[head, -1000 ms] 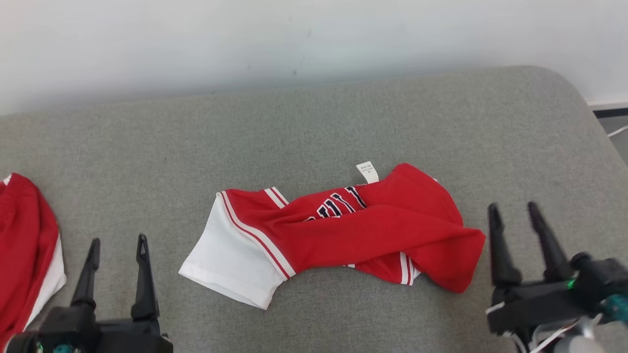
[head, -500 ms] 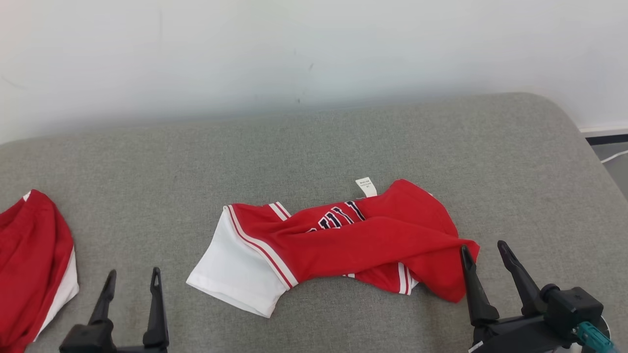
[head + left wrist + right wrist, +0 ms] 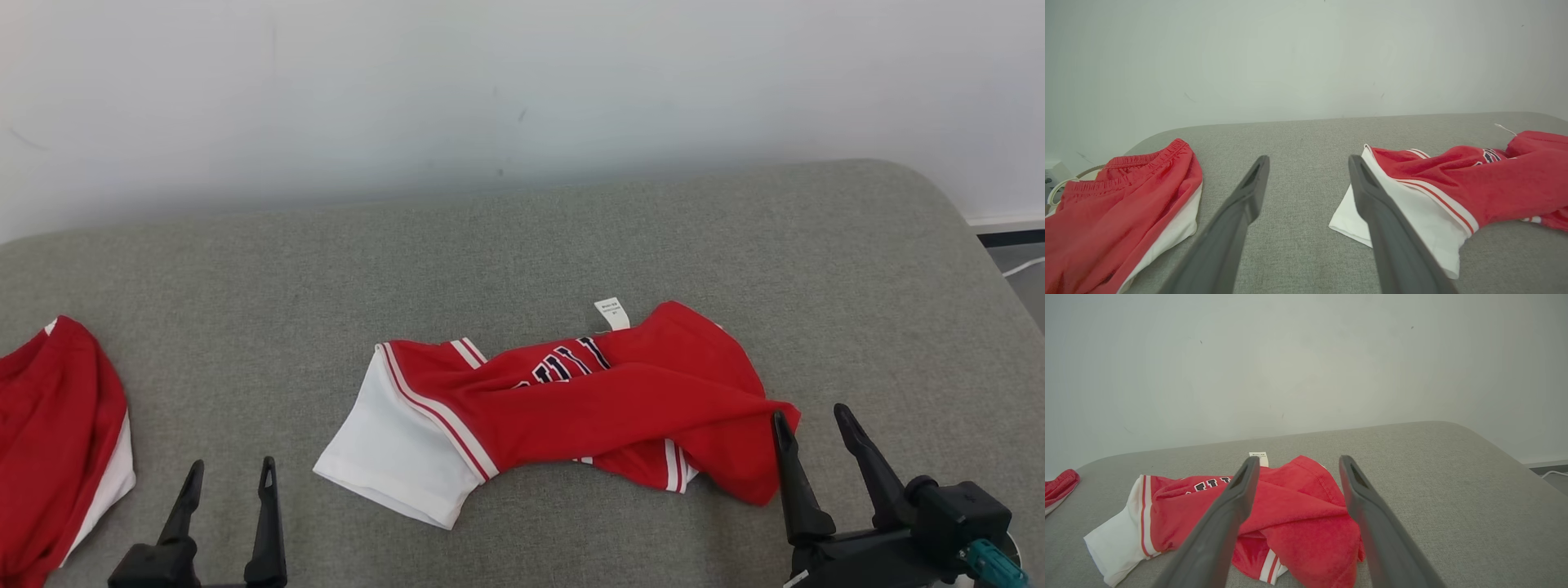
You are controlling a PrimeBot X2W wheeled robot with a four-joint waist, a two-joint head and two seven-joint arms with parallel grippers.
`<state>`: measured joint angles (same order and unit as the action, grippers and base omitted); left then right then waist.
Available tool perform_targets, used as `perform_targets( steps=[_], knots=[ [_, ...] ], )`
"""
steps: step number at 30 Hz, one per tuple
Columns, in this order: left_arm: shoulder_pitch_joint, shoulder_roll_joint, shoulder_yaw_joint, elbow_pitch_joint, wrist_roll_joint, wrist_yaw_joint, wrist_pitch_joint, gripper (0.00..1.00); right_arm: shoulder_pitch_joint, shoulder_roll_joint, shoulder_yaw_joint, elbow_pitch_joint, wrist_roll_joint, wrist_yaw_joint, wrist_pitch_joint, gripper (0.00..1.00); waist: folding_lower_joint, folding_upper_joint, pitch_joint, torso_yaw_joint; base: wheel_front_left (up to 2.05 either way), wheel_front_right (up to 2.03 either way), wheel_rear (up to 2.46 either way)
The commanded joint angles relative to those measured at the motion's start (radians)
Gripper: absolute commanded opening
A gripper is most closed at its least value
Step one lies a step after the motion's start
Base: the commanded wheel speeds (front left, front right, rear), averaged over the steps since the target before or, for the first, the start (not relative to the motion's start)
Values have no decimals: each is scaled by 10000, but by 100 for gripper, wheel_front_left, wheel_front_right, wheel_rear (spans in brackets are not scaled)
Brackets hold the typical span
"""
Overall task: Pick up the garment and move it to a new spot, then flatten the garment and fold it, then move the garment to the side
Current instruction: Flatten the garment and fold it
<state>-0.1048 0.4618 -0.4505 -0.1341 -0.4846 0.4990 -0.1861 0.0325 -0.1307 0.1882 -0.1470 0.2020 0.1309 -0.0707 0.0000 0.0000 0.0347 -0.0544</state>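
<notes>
Garment: red-and-white jersey, crumpled, centre of the head view on the grey cushion.
Right gripper: lower right, jaws wide, empty, just beside the jersey's red end.
Left gripper: lower left, wide, empty.
Risk: pinching a single layer (the cloth is twisted) could lift it bunched.

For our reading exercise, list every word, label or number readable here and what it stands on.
"ULL" or similar: black white-edged letters on the crumpled red and white fabric jersey, rest folded under.
Print on the small white cloth tag at the jersey's far edge: too small to read.
No other text visible.
</notes>
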Motion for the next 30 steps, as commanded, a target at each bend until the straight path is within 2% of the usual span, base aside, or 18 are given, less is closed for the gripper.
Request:
perform_targets(
  steps=[1, 6, 12, 19, 23, 28, 30],
  knots=[
    [-75, 49, 15, 42, -3, -15, -33, 100, -8, 0, -6, -29, -45, -3, -13, 100, 0, 0, 14, -3, 0, 0, 0],
    [-555, 103, -222, 46, 129, -318, 147, 100, -146, 21, 3, -65, 13, -3, -28, 100, 0, 0, 233, -43, 0, 0, 0],
    [-1347, 31, -806, 879, -341, -1229, 1166, 100, -243, -36, 205, 37, 106, -3, -21, 100, 0, 0, 687, -371, 0, 0, 0],
    [-1861, -102, -963, 2132, -998, -1877, 2007, 100, -298, -123, 479, 342, 284, -3, -128, 100, 0, 0, 1222, -868, 0, 0, 0],
    [-2098, -136, -880, 2794, -1259, -2059, 2161, 100, -348, -144, 608, 498, 369, -3, -235, 100, 0, 0, 1499, -1062, 0, 0, 0],
    [-2290, -223, -746, 3251, -1463, -2064, 2281, 100, -262, -127, 673, 644, 445, -3, -298, 100, 0, 0, 1739, -1143, 0, 0, 0],
    [-2292, -251, -733, 3348, -1490, -2032, 2240, 69, -185, -142, 644, 684, 457, -3, -296, 100, 0, 0, 1819, -1138, 0, 0, 0]
  ],
)
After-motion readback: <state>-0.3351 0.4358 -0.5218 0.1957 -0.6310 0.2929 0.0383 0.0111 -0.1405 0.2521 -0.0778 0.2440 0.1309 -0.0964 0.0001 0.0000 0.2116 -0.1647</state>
